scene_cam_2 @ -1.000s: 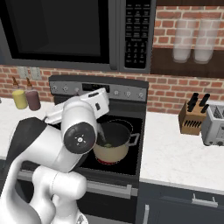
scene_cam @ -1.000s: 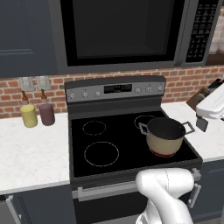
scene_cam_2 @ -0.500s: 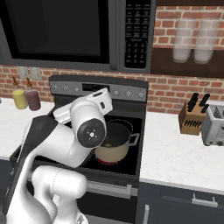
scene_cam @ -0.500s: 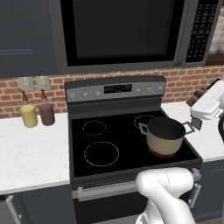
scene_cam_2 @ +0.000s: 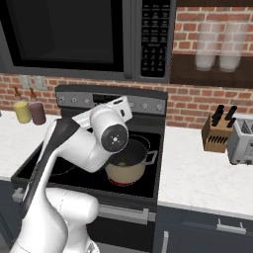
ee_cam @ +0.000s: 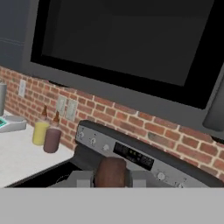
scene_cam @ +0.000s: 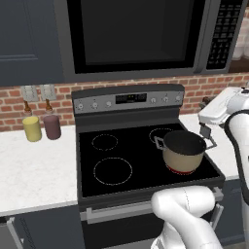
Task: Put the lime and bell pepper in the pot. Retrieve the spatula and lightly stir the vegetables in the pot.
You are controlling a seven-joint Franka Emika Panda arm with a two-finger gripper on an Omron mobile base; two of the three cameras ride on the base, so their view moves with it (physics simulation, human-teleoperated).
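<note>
Left base view: since a second ago the white hand has swung in from the right edge, and the gripper (scene_cam: 208, 132) now hangs just right of the pot (scene_cam: 183, 150), which sits on the stove's (scene_cam: 116, 168) front right burner with a dark inside whose contents cannot be told; the left burners lie bare. Right base view: the elbow has shifted right, now covering part of the pot (scene_cam_2: 129, 165), with open white counter (scene_cam_2: 197, 175) reaching to the knife block (scene_cam_2: 216, 134). Hand view: the fingers (ee_cam: 81, 178) are closed narrowly on the spatula's (ee_cam: 110, 172) dark reddish-brown handle, facing the stove's control panel (ee_cam: 131, 153).
</note>
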